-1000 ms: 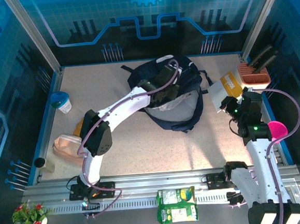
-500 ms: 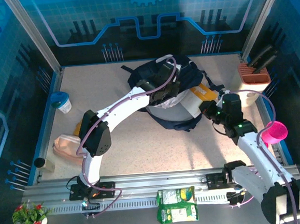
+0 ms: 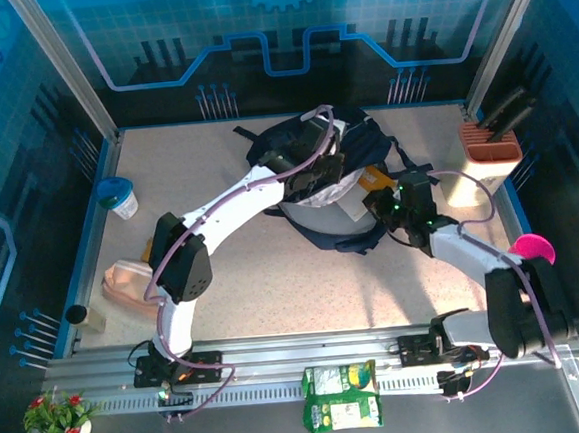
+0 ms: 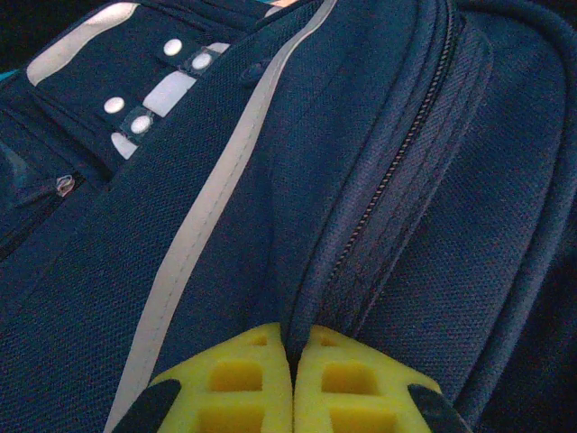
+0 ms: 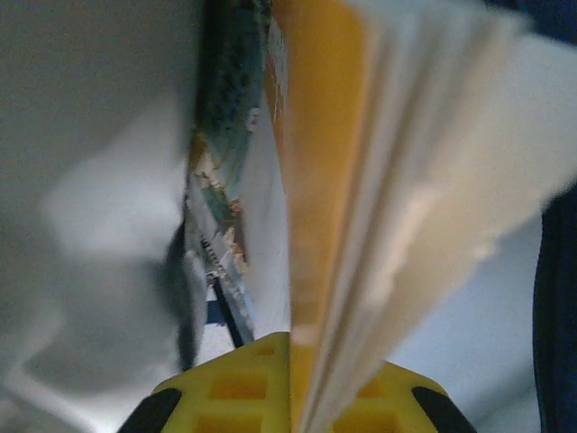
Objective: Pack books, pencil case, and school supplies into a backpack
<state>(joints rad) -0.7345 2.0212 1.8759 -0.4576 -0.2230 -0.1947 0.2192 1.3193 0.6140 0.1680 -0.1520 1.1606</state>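
Top view, L to R: potted flowers are sitting off the near-L corner of the table. A small dark-lidded jar and the peach pencil case are lying by the L edge, right next to each other. A blue-lidded cup is standing farther back.

The L arm is stretching diagonally to the backpack, which is lying mid-table toward the back, navy, w/ its mouth gaping and pale lining showing. The L gripper is sitting at the mouth's rim. In the L wrist view its yellow fingers are pressing together and pinching a fold of the backpack right at the zipper seam; a pale stripe and light buckles are running up-L.

Front-centre, a green packet is resting on the rail.

The R arm is bending in from the R side, w/ the R gripper at the backpack's R rim. It is gripping a book, which is tilting into the opening w/ an orange cover and white pages. In the R wrist view the book is rising from btwn the fingers, which are clamping its lower edge. A teal printed cover is showing just L of it, blurred, against grey lining.

Far R: a pink cup is sitting beside the R arm, and an orange holder w/ dark tools is standing at the back corner.
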